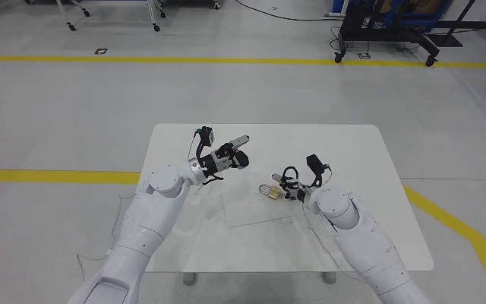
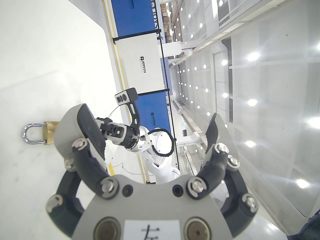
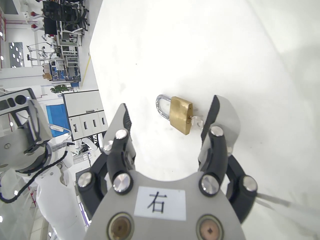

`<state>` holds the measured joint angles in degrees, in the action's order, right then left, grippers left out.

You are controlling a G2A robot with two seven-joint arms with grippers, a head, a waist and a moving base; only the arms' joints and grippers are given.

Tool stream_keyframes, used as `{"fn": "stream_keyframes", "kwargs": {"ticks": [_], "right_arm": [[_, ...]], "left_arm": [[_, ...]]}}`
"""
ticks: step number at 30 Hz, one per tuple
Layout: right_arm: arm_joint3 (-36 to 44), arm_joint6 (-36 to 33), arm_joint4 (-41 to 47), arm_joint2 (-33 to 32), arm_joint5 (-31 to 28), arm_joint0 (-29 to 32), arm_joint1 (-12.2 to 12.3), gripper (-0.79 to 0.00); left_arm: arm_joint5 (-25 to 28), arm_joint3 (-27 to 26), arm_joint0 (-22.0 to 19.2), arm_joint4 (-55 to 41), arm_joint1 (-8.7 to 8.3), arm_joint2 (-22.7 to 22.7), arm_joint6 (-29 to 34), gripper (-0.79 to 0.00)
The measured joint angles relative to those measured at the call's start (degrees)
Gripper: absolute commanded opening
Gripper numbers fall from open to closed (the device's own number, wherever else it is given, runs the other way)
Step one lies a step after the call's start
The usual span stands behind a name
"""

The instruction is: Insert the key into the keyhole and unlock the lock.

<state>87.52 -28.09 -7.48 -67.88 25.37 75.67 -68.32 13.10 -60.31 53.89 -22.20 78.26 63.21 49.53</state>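
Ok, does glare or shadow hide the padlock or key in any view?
Top view: even light, padlock plain but small. Left wrist view: ceiling lamps glare, padlock partly behind a finger of the left gripper. Right wrist view: no glare on the padlock; pale key hardly stands out from the white table.

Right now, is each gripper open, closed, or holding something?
Left gripper: open, holding nothing.
Right gripper: open, holding nothing; the padlock lies on the table just ahead.

light: bright, even | source: ceiling lamps (image 2: pixel 252 56) | glare: white table (image 3: pixel 200 38) washed out | shadows: faint | wrist views: edges bowed
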Motion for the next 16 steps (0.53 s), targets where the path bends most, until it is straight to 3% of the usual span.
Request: {"fn": "stream_keyframes", "kwargs": {"ticks": [5, 8, 13, 16], "right_arm": [[6.90, 5.99, 1.42, -7.69, -4.27, 4.79, 0.90, 0.000], [11.69, 13.31, 1.35, -11.67, -10.77, 7.91, 1.01, 0.000], [17.53, 25.93, -2.51, -15.04, -21.36, 12.60, 0.92, 0.000], [18.81, 31.46, 1.20, -16.32, -26.71, 13.21, 0.55, 0.000]], "left_arm": [[0.13, -0.21, -0.12, 1.79, -0.15, -0.10, -0.98, 0.000], [0.22, -1.57, 0.07, 6.04, -0.54, -0.04, -3.28, 0.000], [-1.66, -9.73, 3.43, 21.60, -1.96, 1.09, -13.18, 0.000], [-1.76, -16.93, 7.36, 29.69, -2.90, 3.09, -19.39, 0.000]]}}
